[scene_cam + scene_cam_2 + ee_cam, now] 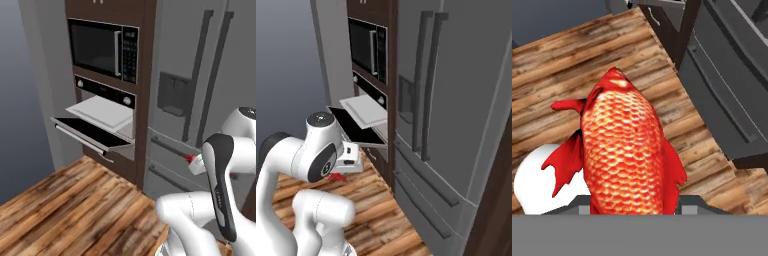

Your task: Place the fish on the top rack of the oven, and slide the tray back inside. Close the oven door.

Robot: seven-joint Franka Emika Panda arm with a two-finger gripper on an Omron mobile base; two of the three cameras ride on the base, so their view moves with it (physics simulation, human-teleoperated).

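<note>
The red-orange fish (624, 150) sits between my gripper's (634, 206) fingers, held above the wooden floor. In the left base view a bit of the fish (189, 158) shows at the gripper (195, 162), right of the oven and lower than its door. From the right base view the fish (336, 177) hangs under the gripper (350, 159). The oven (106, 91) has its door (90, 132) folded down flat. The pale grey tray (102, 111) on the top rack is pulled out over the door, with nothing on it. The tray (366, 110) and door (353, 125) also show from the right.
A black microwave (100, 47) sits above the oven. A grey fridge (200, 75) stands right of the oven column, close to my arm. A wooden floor (75, 205) spreads below. A round white part of my own body shows behind the fish in the hand view.
</note>
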